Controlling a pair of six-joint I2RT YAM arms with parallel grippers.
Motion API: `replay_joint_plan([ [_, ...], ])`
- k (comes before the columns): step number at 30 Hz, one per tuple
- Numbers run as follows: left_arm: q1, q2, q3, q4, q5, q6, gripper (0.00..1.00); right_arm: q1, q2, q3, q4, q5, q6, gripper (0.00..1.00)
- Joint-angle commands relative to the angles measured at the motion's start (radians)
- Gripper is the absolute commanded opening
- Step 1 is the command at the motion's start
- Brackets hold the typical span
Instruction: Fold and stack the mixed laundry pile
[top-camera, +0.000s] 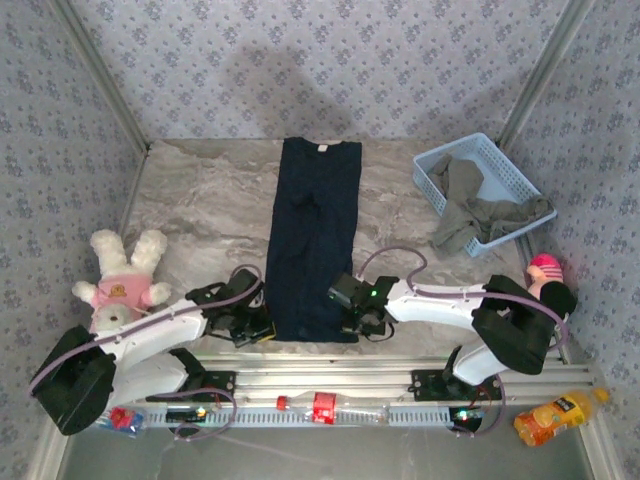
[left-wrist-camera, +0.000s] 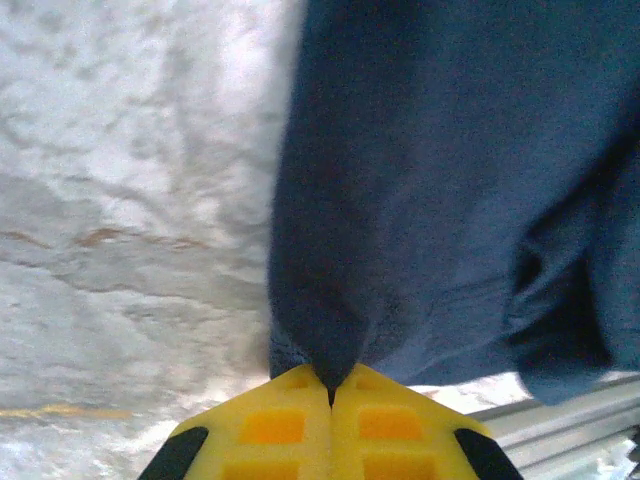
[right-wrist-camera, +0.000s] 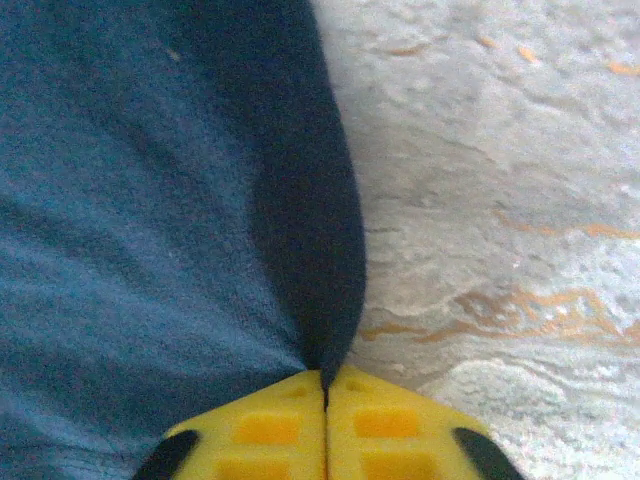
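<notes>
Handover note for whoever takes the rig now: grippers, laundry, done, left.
Left gripper: shut on the navy T-shirt at its near left corner.
Right gripper: shut on its near right corner.
It lies on the table as a narrow strip, collar far; sleeves apparently folded in.
Grey-olive garment: crumpled, draped over the blue basket rim.
Left: fold the shirt end to end, then fold and stack the grey-olive garment.

Navy T-shirt (top-camera: 313, 240): narrow strip, mid-table, collar at far end
Grey-olive garment (top-camera: 466, 207): spilling over light blue basket (top-camera: 505, 170)
</notes>
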Motion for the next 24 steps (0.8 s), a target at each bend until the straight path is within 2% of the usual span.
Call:
replay_joint_plan([
  [1,0.012,-0.007,0.113,-0.092,-0.027,0.051,0.0,0.011,0.016,0.08,0.122,-0.029,-0.005,0.0],
  [7,0.077,0.044,0.331,-0.165,-0.037,0.084,0.0,-0.078,-0.054,0.158,0.056,-0.07,-0.042,0.0],
  [14,0.221,0.243,0.535,-0.135,-0.025,0.152,0.0,-0.317,-0.045,0.246,0.081,-0.167,-0.143,0.0],
  [19,0.307,0.447,0.721,-0.1,-0.022,0.193,0.0,-0.493,0.092,0.371,0.141,-0.289,-0.214,0.0],
  [24,0.359,0.697,0.961,-0.102,-0.02,0.23,0.0,-0.611,0.32,0.606,0.142,-0.357,-0.259,0.0],
])
